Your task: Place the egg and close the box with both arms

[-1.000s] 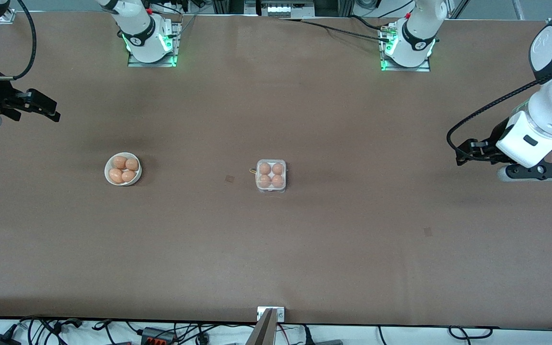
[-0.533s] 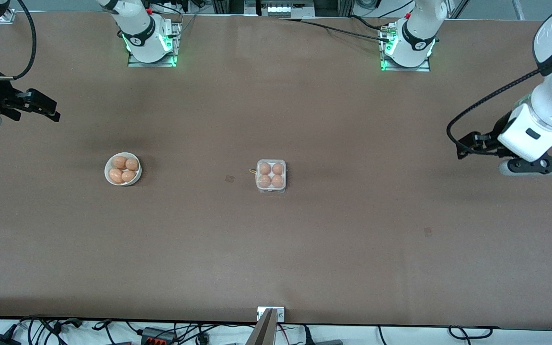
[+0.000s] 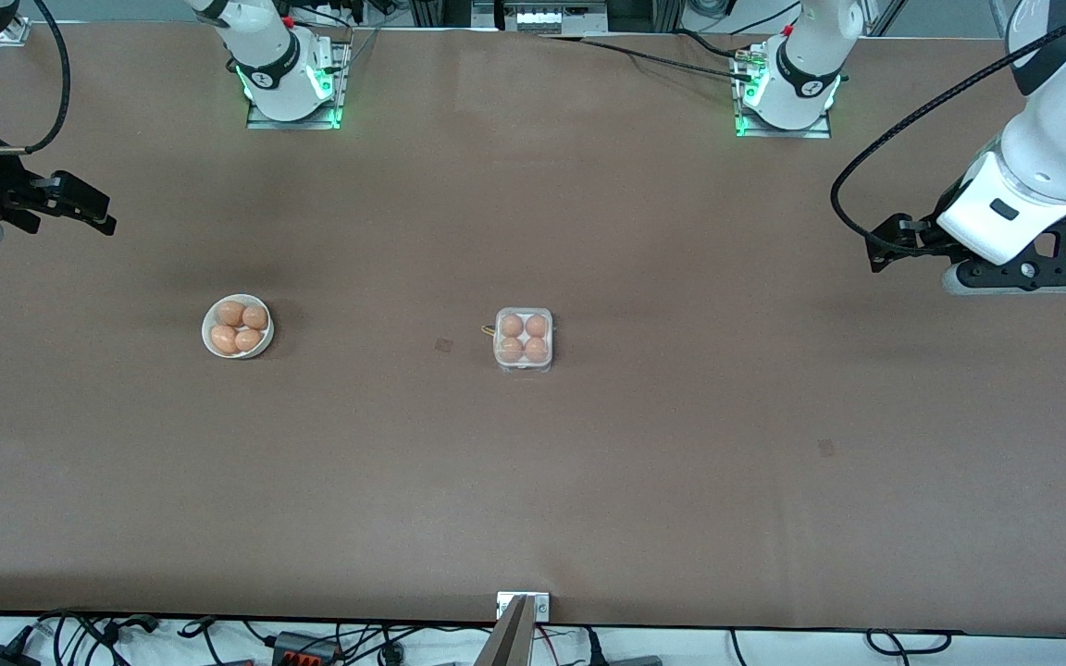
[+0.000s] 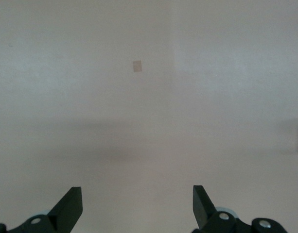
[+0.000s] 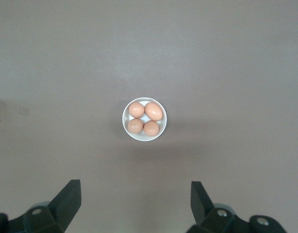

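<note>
Left gripper (image 4: 134,206): black two-finger type, fingers spread wide, holding nothing. It hangs in the air over bare brown table (image 3: 681,462) at the left arm's end; only a small darker patch (image 4: 137,66) on the surface shows under it.

Right gripper (image 5: 134,204): same type, fingers likewise spread wide and empty. It hangs high over the right arm's end of the table, looking down on a round white bowl (image 5: 127,127) that holds four smooth orange-brown eggs.

Small clear plastic four-cell egg box (image 3: 523,339): sits mid-table, between the two arms' ends and well apart from both grippers. All four cells are filled with orange-brown eggs; lid appears down over them.

Bowl (image 3: 211,344) lies toward the right arm's end, well apart from the box.
</note>
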Controlling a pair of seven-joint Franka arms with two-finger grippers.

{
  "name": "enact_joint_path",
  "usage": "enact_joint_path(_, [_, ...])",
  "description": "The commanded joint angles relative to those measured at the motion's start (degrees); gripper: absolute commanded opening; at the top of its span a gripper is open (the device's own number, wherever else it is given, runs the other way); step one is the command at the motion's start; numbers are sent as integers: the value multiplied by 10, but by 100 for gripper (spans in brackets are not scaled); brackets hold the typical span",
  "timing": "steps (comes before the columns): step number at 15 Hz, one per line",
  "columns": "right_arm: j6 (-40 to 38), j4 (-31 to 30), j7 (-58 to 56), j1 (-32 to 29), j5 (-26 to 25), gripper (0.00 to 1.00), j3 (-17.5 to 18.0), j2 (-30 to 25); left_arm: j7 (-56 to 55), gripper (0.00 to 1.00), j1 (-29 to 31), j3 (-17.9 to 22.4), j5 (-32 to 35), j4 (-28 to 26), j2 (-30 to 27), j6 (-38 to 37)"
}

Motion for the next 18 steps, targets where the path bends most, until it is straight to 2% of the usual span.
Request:
enact_joint_path(1, [1, -12, -12, -8, -6, 100, 8, -16, 9, 100, -13, 19, -11, -65, -50, 38])
enact_joint_path(6, [1, -10, -28, -8, -6, 100, 7, -16, 9, 100, -13, 17, -6, -39, -36, 30])
enact_joint_path(11, [0, -10, -28, -8, -6, 100, 7, -16, 8, 100, -16, 11, -15, -33, -35, 28])
enact_joint_path(13, [0, -10, -28, -8, -6, 100, 7, -16, 2, 100, -14, -8, -15, -32, -37, 25])
enact_joint_path(18, [-1, -10, -27, -7, -6, 100, 8, -16, 1, 100, -12, -9, -15, -31, -36, 25])
